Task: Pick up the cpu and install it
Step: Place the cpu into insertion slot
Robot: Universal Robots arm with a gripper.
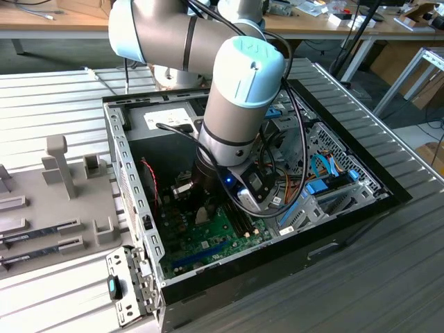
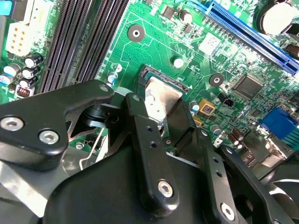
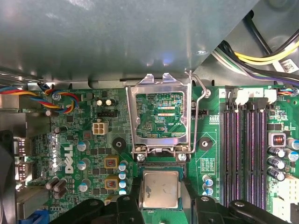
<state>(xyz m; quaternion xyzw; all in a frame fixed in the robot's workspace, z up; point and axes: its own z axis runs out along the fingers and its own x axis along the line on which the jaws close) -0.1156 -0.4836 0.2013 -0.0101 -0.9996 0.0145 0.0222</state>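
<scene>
Gripper (image 3: 161, 205) is down inside the case (image 1: 118, 152), and its two black fingers (image 2: 145, 140) are pressed in on the cpu (image 3: 160, 188), one on each opposite edge, by the look of both wrist views. The chip sits flat between the fingertips, silvery top up, right over the socket (image 3: 159, 166). Whether it is fully seated or hanging just above, I cannot tell. My read is that this is a light, stiff little plate with a smooth metal lid, likely slippery, and an underside that looks easy to damage. So the thin side edges are the place to hold it, kept level, with modest squeeze and no twisting. Just past the fingertips the metal plate (image 3: 132, 116) is flipped up and open, bare green board (image 3: 70, 140) showing through its window. The wire lever (image 3: 202, 93) stands released along the plate's side. Off to one side of the gripper run the long dark slots (image 3: 243, 149), empty and well clear of the fingers.
</scene>
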